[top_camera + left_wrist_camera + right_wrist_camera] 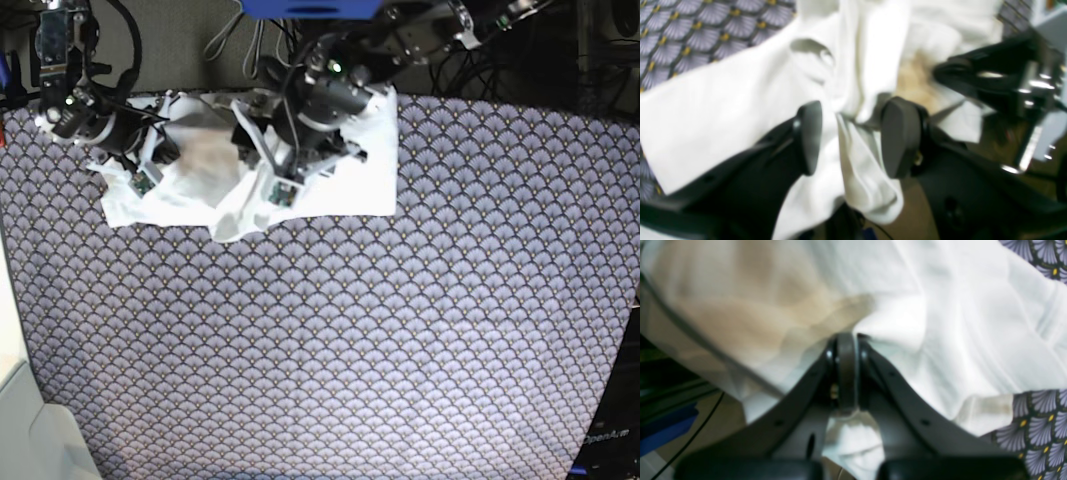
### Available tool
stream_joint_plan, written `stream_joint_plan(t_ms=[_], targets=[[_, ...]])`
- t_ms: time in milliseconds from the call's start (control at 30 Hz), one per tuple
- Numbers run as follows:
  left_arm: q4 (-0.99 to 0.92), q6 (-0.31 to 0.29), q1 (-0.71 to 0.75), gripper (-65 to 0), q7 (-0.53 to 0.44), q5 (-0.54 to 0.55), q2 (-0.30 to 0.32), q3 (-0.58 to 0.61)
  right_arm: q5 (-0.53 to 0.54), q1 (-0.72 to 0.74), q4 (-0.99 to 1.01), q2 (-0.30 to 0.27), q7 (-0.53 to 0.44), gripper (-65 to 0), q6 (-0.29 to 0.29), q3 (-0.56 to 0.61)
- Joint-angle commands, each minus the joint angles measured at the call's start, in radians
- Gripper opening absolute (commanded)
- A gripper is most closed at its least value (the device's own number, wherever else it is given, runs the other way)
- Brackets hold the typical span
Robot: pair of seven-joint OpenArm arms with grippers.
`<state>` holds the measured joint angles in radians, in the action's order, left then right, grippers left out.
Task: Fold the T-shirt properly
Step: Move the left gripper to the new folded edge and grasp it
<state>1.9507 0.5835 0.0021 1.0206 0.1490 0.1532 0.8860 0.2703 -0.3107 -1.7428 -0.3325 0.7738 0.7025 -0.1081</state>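
Observation:
The white T-shirt [345,175] lies bunched at the table's far left, partly lifted between both arms. In the left wrist view my left gripper [853,136] stands open, its two dark pads [900,136] apart with a hanging fold of the T-shirt [723,110] between them. My right gripper [846,343] is shut, its pads pressed together on an edge of the T-shirt [957,340], which drapes over and beyond it. The right gripper's dark fingers [960,73] also show in the left wrist view, pinching cloth just beyond my left one. Both arms reach over the shirt.
The table is covered by a purple scale-patterned cloth [350,340]. Cables and electronics [300,20] crowd the back edge behind the arms. A pale box corner [30,430] sits at the front left. The table's back edge [706,426] drops to the floor by the shirt.

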Motion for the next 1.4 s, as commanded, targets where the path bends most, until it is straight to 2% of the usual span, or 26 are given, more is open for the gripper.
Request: stream_joint_plan(t_ms=[0, 67, 167, 367, 533, 667, 733, 833, 933, 1000, 1067, 1133, 1200, 1367], targets=[[0.020, 0.013, -0.001, -33.9, -0.052, -0.025, -0.016, 0.011, 0.013, 0.003, -0.015, -0.012, -0.015, -65.0, -0.004, -0.005], [0.020, 0.043, 0.009, -33.9, -0.107, -0.047, -0.017, 0.028, 0.013, 0.003, -0.015, -0.012, -0.015, -65.0, -0.004, -0.005], [0.032, 0.048, 0.009, -33.8, -0.151, -0.019, -0.016, 0.023, 0.013, 0.003, -0.015, -0.012, -0.015, -65.0, -0.004, -0.005], [0.048, 0.048, 0.008, -33.8, -0.256, 0.097, -0.016, -0.004, 0.013, 0.003, -0.015, -0.012, -0.015, -65.0, -0.004, -0.005], [0.052, 0.051, 0.009, -34.2, -0.412, 0.214, -0.004, -0.067, 0.013, 0.003, -0.013, -0.012, -0.015, -65.0, -0.004, -0.005], [0.060, 0.051, 0.028, -34.3, -0.543, 0.326, 0.052, -0.163, 0.013, 0.003, -0.013, -0.012, -0.015, -65.0, -0.004, -0.005], [0.060, 0.051, 0.029, -34.3, -0.569, 0.400, 0.081, -0.224, 0.013, 0.003, -0.013, -0.012, -0.015, -65.0, -0.004, -0.005], [0.051, 0.051, 0.031, -34.4, -0.526, 0.539, 0.164, -0.313, 0.013, 0.008, -0.013, -0.012, -0.015, -65.0, -0.004, -0.005], [0.023, 0.051, 0.034, -34.4, -0.423, 0.665, 0.236, -0.385, 0.013, 0.011, -0.013, -0.012, -0.015, -65.0, -0.004, -0.005], [0.005, 0.051, 0.035, -35.4, -0.343, 0.713, 0.276, -0.411, 0.013, 0.011, -0.018, -0.012, -0.015, -65.0, -0.004, -0.005], [0.002, 0.051, 0.035, -40.1, -0.276, 0.733, 0.309, -0.414, 0.013, 0.011, -0.019, -0.012, -0.015, -65.0, -0.004, -0.005], [-0.003, 0.051, 0.035, -43.0, -0.224, 0.729, 0.322, -0.416, 0.013, 0.012, -0.019, -0.017, -0.015, -65.0, -0.004, -0.005], [-0.029, 0.051, 0.035, -42.5, -0.194, 0.729, 0.326, -0.419, 0.013, 0.012, -0.019, -0.018, -0.015, -65.0, -0.004, -0.005], [-0.092, 0.051, 0.034, -42.4, -0.187, 0.731, 0.325, -0.422, 0.013, 0.012, -0.019, -0.018, -0.015, -65.0, -0.004, -0.006]])
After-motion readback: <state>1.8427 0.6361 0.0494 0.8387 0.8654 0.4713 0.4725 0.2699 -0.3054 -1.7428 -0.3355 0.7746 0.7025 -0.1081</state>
